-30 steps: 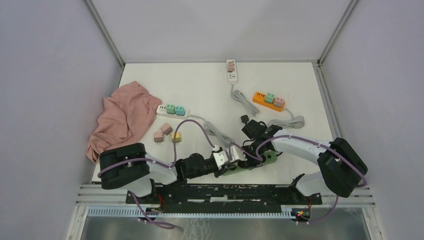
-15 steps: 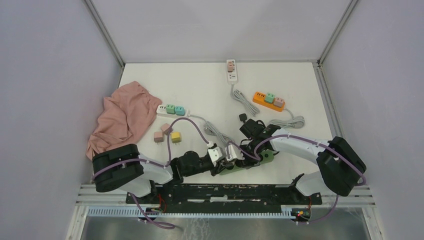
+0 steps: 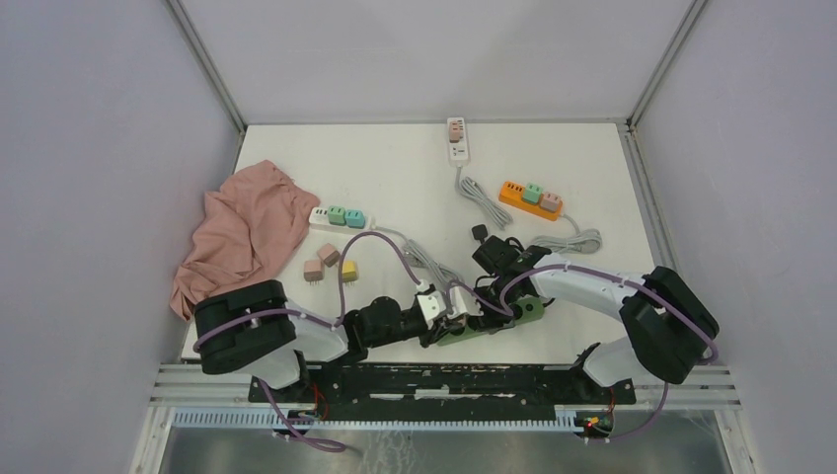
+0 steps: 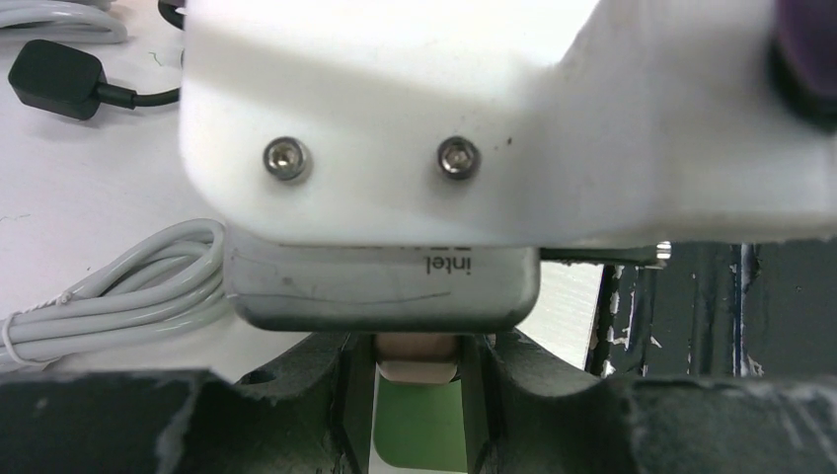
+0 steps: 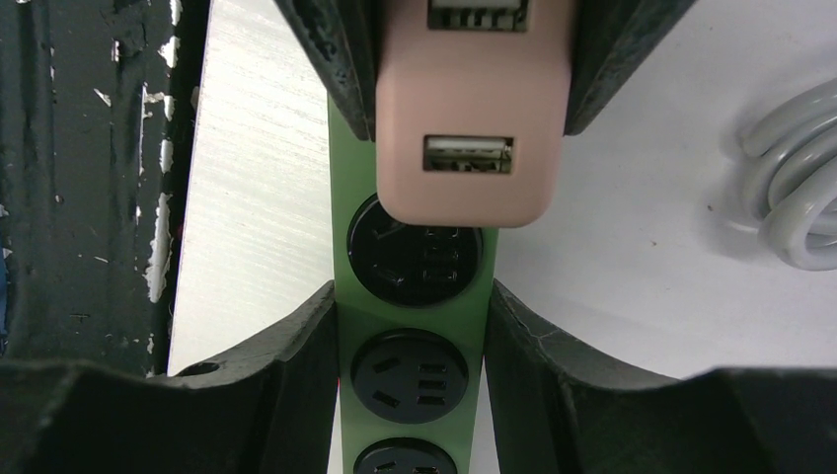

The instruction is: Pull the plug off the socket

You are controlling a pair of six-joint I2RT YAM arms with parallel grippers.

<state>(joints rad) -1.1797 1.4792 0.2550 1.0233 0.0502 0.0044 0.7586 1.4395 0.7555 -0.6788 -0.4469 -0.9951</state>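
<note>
Green power strip [image 5: 413, 318], its long axis running from one gripper to the other. Right gripper [image 5: 411, 341] clamps the strip across its width. Left gripper [image 4: 417, 395], just along the strip, is closed on the pink plug [image 5: 462, 99] over a socket. The pull likely runs perpendicular to the strip's face.

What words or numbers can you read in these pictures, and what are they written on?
"intel": upside down on the silver camera case, in the left wrist view.
No writing shows on the pink plug or the green power strip.
Any print on the orange power strip is too small to read.
</note>
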